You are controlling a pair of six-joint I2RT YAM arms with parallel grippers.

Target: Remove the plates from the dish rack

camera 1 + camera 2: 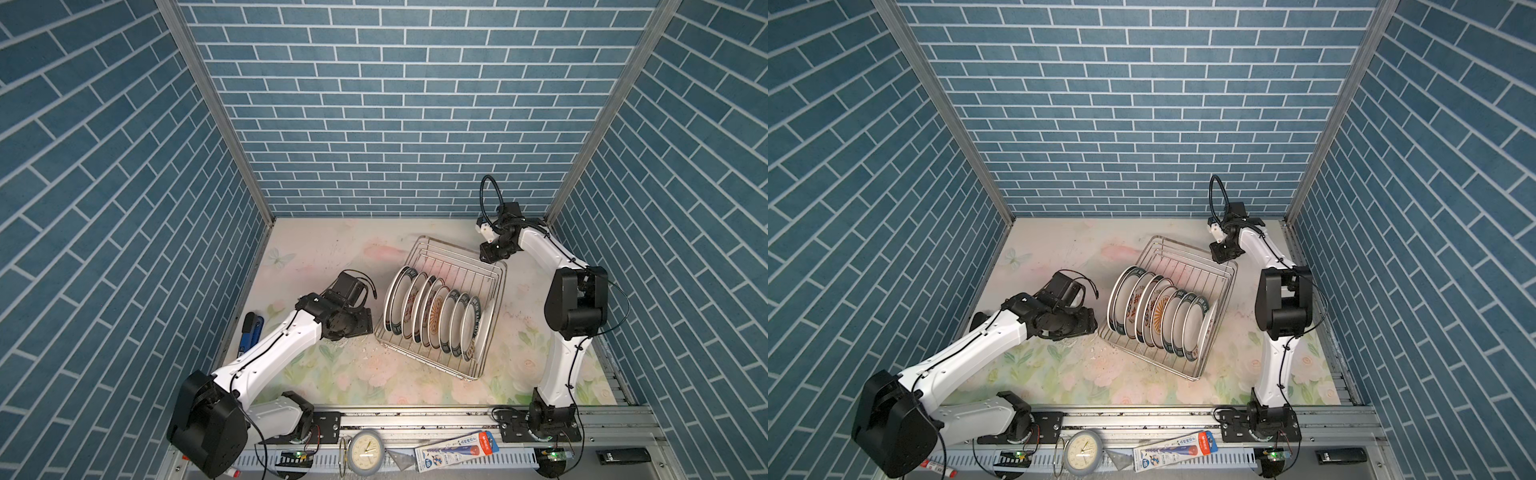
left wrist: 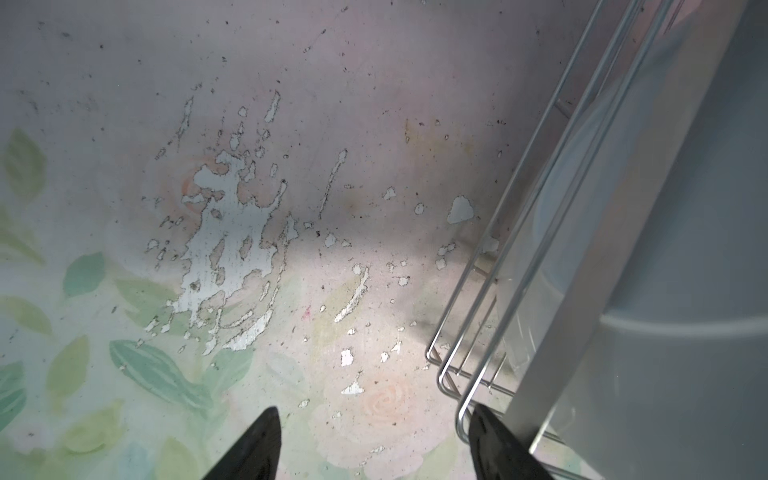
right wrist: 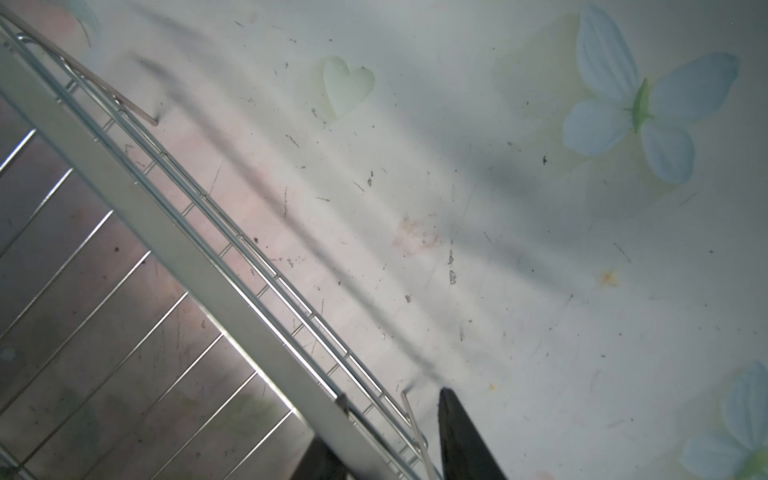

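Several white plates (image 1: 436, 316) (image 1: 1163, 316) stand on edge in a row across the silver wire dish rack (image 1: 457, 249) (image 1: 1183, 245). My right gripper (image 1: 492, 255) (image 3: 386, 424) is at the rack's far right corner. Its jaws are one on each side of the rack's wall (image 3: 166, 208) and shut on it. My left gripper (image 1: 353, 328) (image 2: 374, 411) points down at the rack's near left corner (image 2: 461, 411). It is open, with one finger (image 2: 494, 449) against the corner wire and only the mat between its jaws.
The rack sits askew on a worn floral mat (image 1: 332, 257). A blue and black tool (image 1: 249, 332) lies by the left wall. A small clock (image 1: 365, 451), a carded pen pack (image 1: 457, 451) and a black bar (image 1: 623, 456) lie on the front rail. Brick walls enclose three sides.
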